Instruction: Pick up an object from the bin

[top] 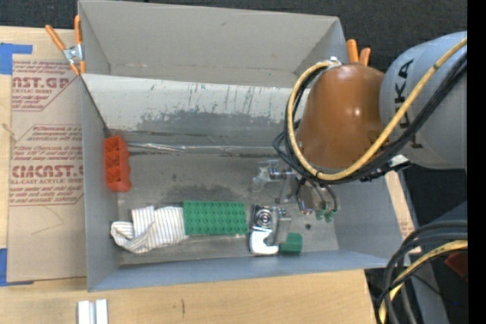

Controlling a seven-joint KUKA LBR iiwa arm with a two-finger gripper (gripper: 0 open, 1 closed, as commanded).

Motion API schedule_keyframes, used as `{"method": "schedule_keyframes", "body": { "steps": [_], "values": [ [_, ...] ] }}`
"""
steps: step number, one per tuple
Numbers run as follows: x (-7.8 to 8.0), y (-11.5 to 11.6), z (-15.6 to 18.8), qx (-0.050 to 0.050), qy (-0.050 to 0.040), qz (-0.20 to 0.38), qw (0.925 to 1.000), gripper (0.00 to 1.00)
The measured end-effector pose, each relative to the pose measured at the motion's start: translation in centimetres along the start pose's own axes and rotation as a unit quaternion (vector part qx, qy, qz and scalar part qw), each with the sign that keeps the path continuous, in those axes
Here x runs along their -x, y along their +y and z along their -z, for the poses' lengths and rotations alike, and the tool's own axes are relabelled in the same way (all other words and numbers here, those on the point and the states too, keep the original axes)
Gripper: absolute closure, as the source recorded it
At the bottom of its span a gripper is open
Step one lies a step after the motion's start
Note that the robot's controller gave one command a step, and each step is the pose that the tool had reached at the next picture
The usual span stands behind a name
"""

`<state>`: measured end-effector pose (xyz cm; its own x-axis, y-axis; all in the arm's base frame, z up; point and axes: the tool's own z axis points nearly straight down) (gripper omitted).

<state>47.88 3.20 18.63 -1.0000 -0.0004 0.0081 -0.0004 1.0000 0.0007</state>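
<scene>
Grey metal bin (190,34), contents mostly along its near edge. Landmark: the flat green studded plate (216,218), lying about mid-floor.

- Far left of the plate, against the left wall: an orange-red building brick (116,162), lying lengthways along the wall, well apart from the rest.
- Just left of the plate and touching its left end: a crumpled white striped cloth (152,230).
- Just right of the plate: the end effector (277,228), low over the floor, with the arm's brown domed cover (342,117) above and right of it.
- Under its tip lie a small white curved piece (262,244), just off the plate's right end, and a small green block (291,243) touching the white piece's right side.
- Whether the end effector is apart or together, or grips either piece, cannot be told; its own hardware hides the tip.
- Further right of the plate, beyond the end effector: a tiny green bit (328,215), too small to identify.
</scene>
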Motion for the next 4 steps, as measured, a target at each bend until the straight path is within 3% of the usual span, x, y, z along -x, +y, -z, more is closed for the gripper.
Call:
{"method": "schedule_keyframes", "body": {
  "steps": [1,2,3,4],
  "values": [
    [0.2,0.0,0.4,0.0,-0.0041,0.0,1.0,0.0],
    [1.5,2.9,-4.4,0.0,-0.006,0.026,0.9996,0.0],
    [2.5,5.9,-9.9,0.0,-0.0001,0.05,0.9987,0.0],
    [2.9,7.6,-11.4,-0.001,-0.0064,0.154,0.9881,1.0]
  ]
}}
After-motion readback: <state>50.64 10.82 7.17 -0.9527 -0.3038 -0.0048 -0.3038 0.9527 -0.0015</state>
